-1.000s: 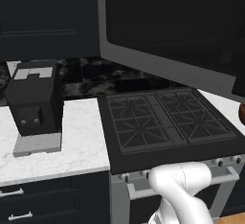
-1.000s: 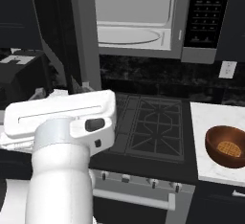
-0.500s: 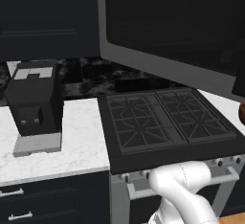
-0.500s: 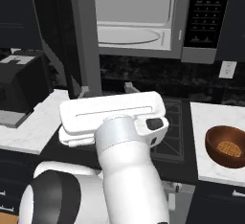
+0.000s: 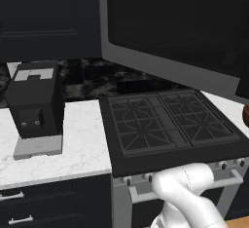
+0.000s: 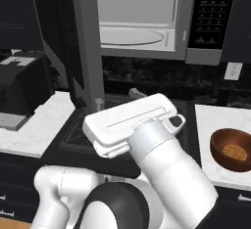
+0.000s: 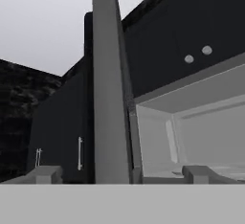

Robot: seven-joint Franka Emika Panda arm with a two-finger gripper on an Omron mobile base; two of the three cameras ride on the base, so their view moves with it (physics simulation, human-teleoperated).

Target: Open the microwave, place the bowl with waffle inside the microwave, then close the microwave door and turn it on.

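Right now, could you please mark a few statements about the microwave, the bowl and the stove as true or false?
1. The microwave door is swung open. True; the pale cavity of the microwave shows behind it.
2. The bowl sits inside the microwave. False; it rests on the counter to the right of the stove.
3. The bowl holds a waffle. True.
4. A pot stands on the stove. False; its grates are bare.
5. A coffee machine stands on the counter left of the stove. True.
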